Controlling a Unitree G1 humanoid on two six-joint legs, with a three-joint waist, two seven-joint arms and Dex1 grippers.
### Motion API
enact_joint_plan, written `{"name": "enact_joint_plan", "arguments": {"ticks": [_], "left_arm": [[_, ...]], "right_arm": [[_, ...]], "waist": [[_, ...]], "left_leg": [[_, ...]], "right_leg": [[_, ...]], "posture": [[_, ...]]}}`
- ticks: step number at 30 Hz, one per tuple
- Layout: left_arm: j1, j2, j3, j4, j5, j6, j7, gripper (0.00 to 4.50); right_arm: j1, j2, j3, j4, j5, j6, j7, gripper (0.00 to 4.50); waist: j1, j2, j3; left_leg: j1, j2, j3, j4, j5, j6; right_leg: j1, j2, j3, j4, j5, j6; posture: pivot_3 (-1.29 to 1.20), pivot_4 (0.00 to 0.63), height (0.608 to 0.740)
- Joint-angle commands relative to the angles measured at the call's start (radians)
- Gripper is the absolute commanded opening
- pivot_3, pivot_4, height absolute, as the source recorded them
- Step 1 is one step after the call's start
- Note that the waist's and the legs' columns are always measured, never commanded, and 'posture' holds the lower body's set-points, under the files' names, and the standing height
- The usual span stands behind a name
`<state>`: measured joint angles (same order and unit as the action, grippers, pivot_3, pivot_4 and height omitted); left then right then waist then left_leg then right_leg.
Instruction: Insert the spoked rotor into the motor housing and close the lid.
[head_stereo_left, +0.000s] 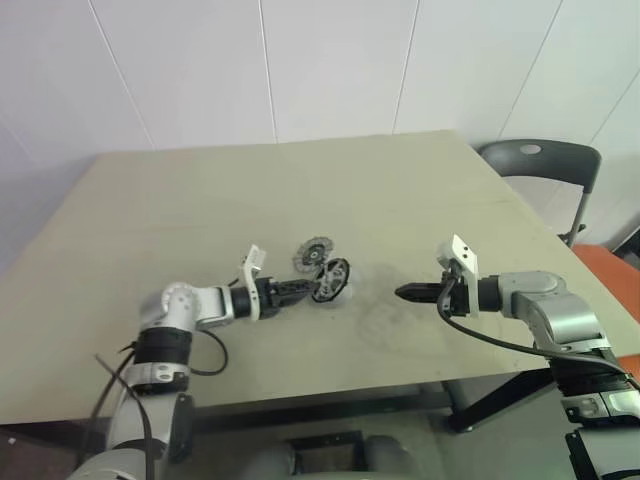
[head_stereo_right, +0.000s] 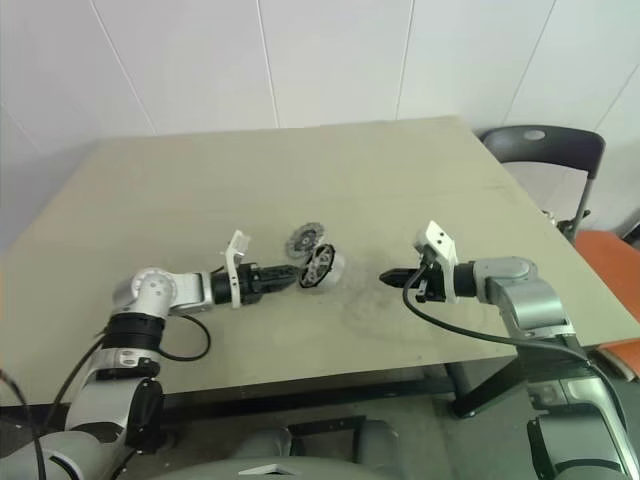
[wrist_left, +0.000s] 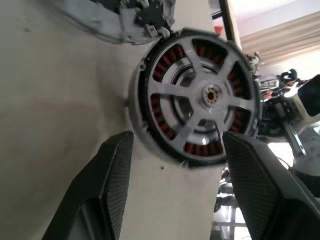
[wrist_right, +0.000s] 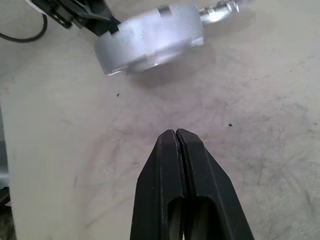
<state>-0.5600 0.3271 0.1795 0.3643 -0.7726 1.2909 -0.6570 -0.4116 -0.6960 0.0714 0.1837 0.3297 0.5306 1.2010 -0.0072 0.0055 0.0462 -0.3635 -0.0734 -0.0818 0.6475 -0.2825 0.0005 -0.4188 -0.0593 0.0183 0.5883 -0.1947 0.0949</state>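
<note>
Beige table (head_stereo_left: 300, 190), white-panelled wall (head_stereo_left: 300, 60)

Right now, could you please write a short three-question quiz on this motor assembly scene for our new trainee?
1. True or false: the right gripper is shut on nothing.
2. Through the spoked rotor, what colour are the windings of the motor housing?
A. blue
B. copper-red
C. white
3. Fill in: the lid lies on the ____, beside the housing, not on top of it.

Key:
1. True. Its fingers are pressed together above bare table.
2. B. The rotor already sits inside the housing, just beyond the open fingers of the left gripper.
3. table
</note>
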Motion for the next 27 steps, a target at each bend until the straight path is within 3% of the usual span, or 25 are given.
{"name": "enact_joint_plan", "arguments": {"ticks": [1, 5, 9, 11, 14, 19, 27], "left_arm": [[-0.04, 0.037, 0.019, -0.115, -0.036, 0.023, -0.02, 3.05], [-0.046, 0.051, 0.011, -0.194, -0.03, -0.022, -0.029, 3.05], [-0.029, 0.016, -0.013, -0.24, 0.09, -0.331, -0.025, 3.05], [0.009, 0.008, -0.103, -0.263, 0.227, -0.602, -0.073, 2.65], [0.038, -0.021, -0.194, -0.25, 0.328, -0.814, -0.125, 1.83], [0.02, -0.111, -0.36, -0.028, 0.534, -1.175, -0.155, 0.16], [-0.069, -0.264, -0.366, 0.144, 0.558, -1.315, -0.166, 0.05]], "right_arm": [[-0.032, 0.011, 0.002, -0.005, 0.0, -0.021, -0.001, 0.0], [-0.037, 0.017, 0.006, 0.003, -0.004, -0.026, 0.0, 0.0], [-0.038, 0.017, 0.009, 0.003, -0.002, -0.025, 0.002, 0.0], [-0.037, 0.017, 0.011, 0.002, -0.002, -0.023, 0.002, 0.0], [-0.039, 0.015, 0.014, 0.003, -0.001, -0.023, 0.003, 0.0], [-0.048, 0.014, 0.017, 0.011, -0.004, -0.025, 0.006, 0.0], [-0.035, 0.011, 0.014, -0.006, 0.0, -0.019, 0.002, 0.0]], "waist": [[0.006, 0.0, 0.0], [0.022, 0.0, 0.0], [0.023, 0.0, 0.0], [0.022, 0.0, 0.0], [0.023, 0.0, 0.0], [0.04, 0.0, 0.0], [0.049, -0.001, 0.0]], "left_leg": [[-0.003, -0.001, 0.0, 0.0, 0.0, 0.0], [-0.009, -0.003, 0.001, 0.003, 0.001, -0.001], [-0.009, -0.003, 0.001, 0.003, 0.001, -0.001], [-0.009, -0.003, 0.001, 0.002, 0.001, -0.002], [-0.008, -0.003, 0.003, 0.002, 0.001, -0.002], [-0.008, -0.003, 0.005, 0.004, 0.001, -0.001], [-0.009, -0.002, 0.006, 0.01, 0.0, 0.002]], "right_leg": [[-0.004, -0.001, 0.0, 0.001, 0.0, 0.0], [-0.01, -0.003, 0.001, 0.004, 0.0, 0.0], [-0.009, -0.003, 0.001, 0.004, 0.0, -0.001], [-0.009, -0.003, 0.001, 0.004, 0.0, -0.001], [-0.009, -0.003, 0.003, 0.004, -0.001, -0.004], [-0.009, -0.002, 0.003, 0.004, -0.001, -0.006], [-0.008, 0.001, 0.002, 0.005, 0.002, -0.003]], "posture": [[0.0, 0.0, 0.74], [0.0, 0.0, 0.74], [0.0, 0.0, 0.74], [0.0, 0.0, 0.74], [0.0, 0.0, 0.74], [0.0, 0.0, 0.74], [0.0, 0.0, 0.74]]}}
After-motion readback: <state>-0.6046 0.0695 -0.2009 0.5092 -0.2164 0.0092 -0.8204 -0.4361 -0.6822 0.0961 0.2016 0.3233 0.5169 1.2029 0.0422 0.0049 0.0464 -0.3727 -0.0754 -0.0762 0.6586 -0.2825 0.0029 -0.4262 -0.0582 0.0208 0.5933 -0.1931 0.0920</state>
